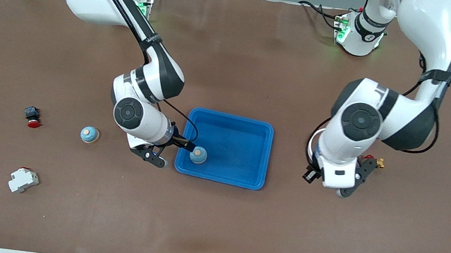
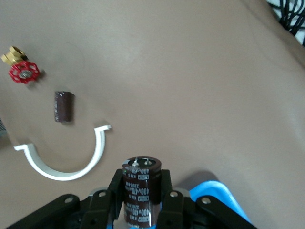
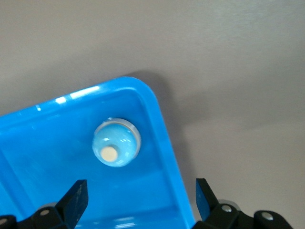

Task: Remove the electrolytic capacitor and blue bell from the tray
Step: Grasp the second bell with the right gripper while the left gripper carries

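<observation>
My right gripper (image 1: 186,144) is open over the blue tray's (image 1: 267,154) corner nearest the right arm. A light blue bell (image 1: 198,154) stands in that corner. In the right wrist view the bell (image 3: 116,143) sits free inside the tray rim (image 3: 162,124), ahead of my spread right gripper (image 3: 140,200). My left gripper (image 1: 310,174) is over the table, off the tray's side toward the left arm. In the left wrist view the left gripper (image 2: 142,195) is shut on a dark brown capacitor (image 2: 142,188), held upright.
A second bell (image 1: 89,134), a red push button (image 1: 32,117) and a white breaker (image 1: 23,180) lie toward the right arm's end. A red valve (image 2: 24,72), another capacitor (image 2: 63,106) and a white half-ring clamp (image 2: 66,164) lie near the left gripper.
</observation>
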Robot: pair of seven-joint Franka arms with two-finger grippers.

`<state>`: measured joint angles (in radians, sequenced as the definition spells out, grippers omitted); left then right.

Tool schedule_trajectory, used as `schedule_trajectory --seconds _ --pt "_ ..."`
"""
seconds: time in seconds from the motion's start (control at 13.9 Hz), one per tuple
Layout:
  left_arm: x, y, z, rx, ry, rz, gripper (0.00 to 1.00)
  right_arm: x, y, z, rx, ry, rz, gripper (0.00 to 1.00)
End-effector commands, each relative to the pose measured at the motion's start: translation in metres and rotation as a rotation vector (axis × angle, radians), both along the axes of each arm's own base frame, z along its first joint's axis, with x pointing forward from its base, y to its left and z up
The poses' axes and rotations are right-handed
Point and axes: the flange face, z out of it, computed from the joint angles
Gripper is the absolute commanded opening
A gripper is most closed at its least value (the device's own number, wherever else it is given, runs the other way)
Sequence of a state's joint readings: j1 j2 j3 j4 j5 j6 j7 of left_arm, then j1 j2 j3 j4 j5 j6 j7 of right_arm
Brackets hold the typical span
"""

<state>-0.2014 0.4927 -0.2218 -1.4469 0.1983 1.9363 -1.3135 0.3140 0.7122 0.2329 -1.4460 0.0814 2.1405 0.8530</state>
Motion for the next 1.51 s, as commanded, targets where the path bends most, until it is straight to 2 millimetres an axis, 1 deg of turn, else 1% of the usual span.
schedule_trajectory --seconds 0.0,0.07,0.14,0.22,0.29,0.36,0.43,0.5,0.58,0.72,0.79,0.86,1.01,1.15,1.3,1.37,1.44 --pt "-0.021 0.035 0.012 0.003 0.038 -0.059 0.00 0.007 0.027 -0.013 -0.003 -0.047 -0.027 1.00" --pt "-0.023 0.053 0.005 0.012 0.059 -0.059 0.00 0.009 0.035 -0.020 -0.020 -0.065 -0.010 1.00" --pt "-0.025 0.062 -0.004 0.020 0.079 -0.068 0.00 0.011 0.044 -0.027 -0.030 -0.073 -0.011 1.00" --pt "-0.025 0.068 -0.009 0.021 0.091 -0.089 0.00 0.012 0.050 -0.037 -0.047 -0.078 -0.036 1.00" --pt "-0.027 0.077 -0.018 0.024 0.110 -0.074 0.00 0.010 0.058 -0.041 -0.062 -0.089 -0.036 1.00" --pt "-0.030 0.082 -0.026 0.029 0.127 -0.070 0.00 0.010 0.060 -0.046 -0.080 -0.110 -0.030 1.00" --pt "-0.028 0.098 -0.029 0.030 0.136 -0.061 0.00 0.009 0.061 -0.052 -0.091 -0.118 -0.026 1.00" --pt "-0.028 0.112 -0.036 0.032 0.152 -0.060 0.00 0.010 0.060 -0.054 -0.094 -0.122 -0.027 1.00" --pt "-0.031 0.115 -0.043 0.033 0.168 -0.081 0.00 0.010 0.060 -0.056 -0.095 -0.121 -0.027 1.00" --pt "-0.030 0.150 -0.061 0.033 0.202 -0.117 0.00 0.009 0.060 -0.057 -0.096 -0.120 -0.025 1.00" --pt "-0.030 0.157 -0.066 0.034 0.215 -0.163 0.00 0.009 0.060 -0.062 -0.100 -0.115 -0.023 1.00" --pt "-0.030 0.175 -0.075 0.031 0.234 -0.180 0.00 0.009 0.060 -0.066 -0.097 -0.122 -0.023 1.00" --pt "-0.035 0.205 -0.094 0.018 0.254 -0.204 0.00 0.006 0.065 -0.077 -0.103 -0.134 -0.007 1.00" --pt "-0.039 0.221 -0.117 0.029 0.247 -0.224 0.00 0.001 0.071 -0.080 -0.103 -0.129 0.003 1.00" --pt "-0.040 0.242 -0.132 0.086 0.250 -0.250 0.00 -0.002 0.073 -0.087 -0.107 -0.121 0.006 1.00" --pt "-0.040 0.245 -0.140 0.098 0.254 -0.270 0.00 -0.003 0.073 -0.092 -0.110 -0.116 0.007 1.00" --pt "-0.040 0.255 -0.143 0.095 0.247 -0.279 0.00 -0.004 0.074 -0.095 -0.112 -0.113 0.009 1.00"
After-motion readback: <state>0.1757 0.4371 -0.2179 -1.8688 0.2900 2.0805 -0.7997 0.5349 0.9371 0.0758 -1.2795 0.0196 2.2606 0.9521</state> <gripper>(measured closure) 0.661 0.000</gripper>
